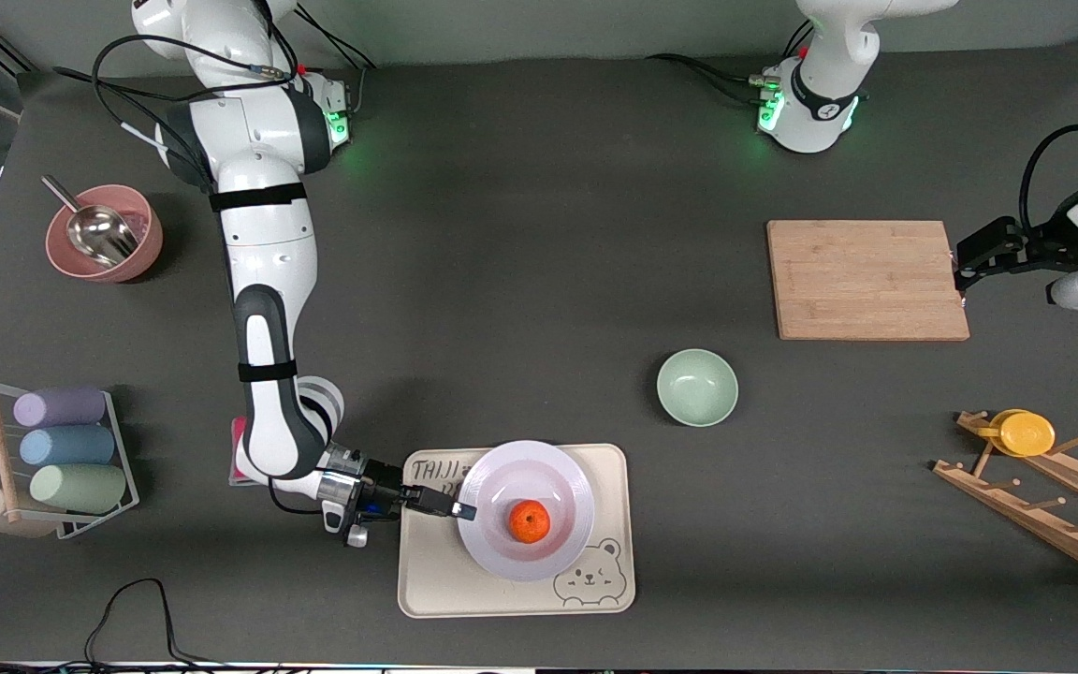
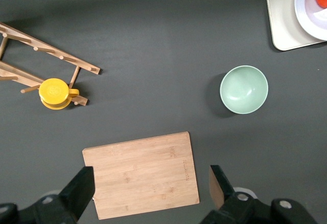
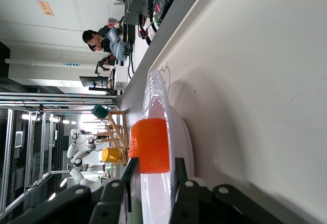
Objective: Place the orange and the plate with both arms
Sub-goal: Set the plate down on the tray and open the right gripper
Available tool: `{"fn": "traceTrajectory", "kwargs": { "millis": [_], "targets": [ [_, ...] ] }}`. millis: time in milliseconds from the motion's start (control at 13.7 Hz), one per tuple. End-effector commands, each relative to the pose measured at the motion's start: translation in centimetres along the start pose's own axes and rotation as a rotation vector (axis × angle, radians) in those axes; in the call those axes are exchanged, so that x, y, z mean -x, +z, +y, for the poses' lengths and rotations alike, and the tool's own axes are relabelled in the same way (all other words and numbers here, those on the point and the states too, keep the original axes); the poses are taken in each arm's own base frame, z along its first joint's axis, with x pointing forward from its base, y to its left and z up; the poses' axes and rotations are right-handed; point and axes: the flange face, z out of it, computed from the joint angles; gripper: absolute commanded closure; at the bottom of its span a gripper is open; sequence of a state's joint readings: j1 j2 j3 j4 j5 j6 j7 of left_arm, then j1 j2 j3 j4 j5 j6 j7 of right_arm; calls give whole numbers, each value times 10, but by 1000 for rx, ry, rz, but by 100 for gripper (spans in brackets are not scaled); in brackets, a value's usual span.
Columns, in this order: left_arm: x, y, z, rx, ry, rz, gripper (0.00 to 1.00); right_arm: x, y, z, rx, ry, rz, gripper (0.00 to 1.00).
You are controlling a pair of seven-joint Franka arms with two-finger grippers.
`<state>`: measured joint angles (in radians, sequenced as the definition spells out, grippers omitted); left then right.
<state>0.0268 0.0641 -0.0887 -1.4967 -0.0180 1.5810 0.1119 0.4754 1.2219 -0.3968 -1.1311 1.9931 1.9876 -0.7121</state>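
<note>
The right gripper lies low w/ jaws straddling the plate rim, grip apparently slackening (orange sits mid-plate, plate on the bear tray); left gripper, jaws wide & empty, waits over the cutting board.

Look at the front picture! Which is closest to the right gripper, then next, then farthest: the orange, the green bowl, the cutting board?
From the right gripper:
1. orange, on the plate.
2. green bowl, on the table off the tray.
3. cutting board, toward the left arm's end.
</note>
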Motion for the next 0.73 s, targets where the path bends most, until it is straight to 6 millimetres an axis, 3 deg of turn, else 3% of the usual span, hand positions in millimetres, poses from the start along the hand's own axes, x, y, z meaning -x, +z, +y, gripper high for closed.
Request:
{"fn": "traceTrajectory", "kwargs": {
  "millis": [0,439,659],
  "targets": [
    [7,-5,9,1,26,16,0,-2,3,0,7,-14,-2,65],
    [7,-7,13,-4,34,20,0,-7,-7,-1,88,-62,-56,65],
    [7,-6,14,-4,35,19,0,-17,-22,-6,146,-55,-62,65]
  ]
}}
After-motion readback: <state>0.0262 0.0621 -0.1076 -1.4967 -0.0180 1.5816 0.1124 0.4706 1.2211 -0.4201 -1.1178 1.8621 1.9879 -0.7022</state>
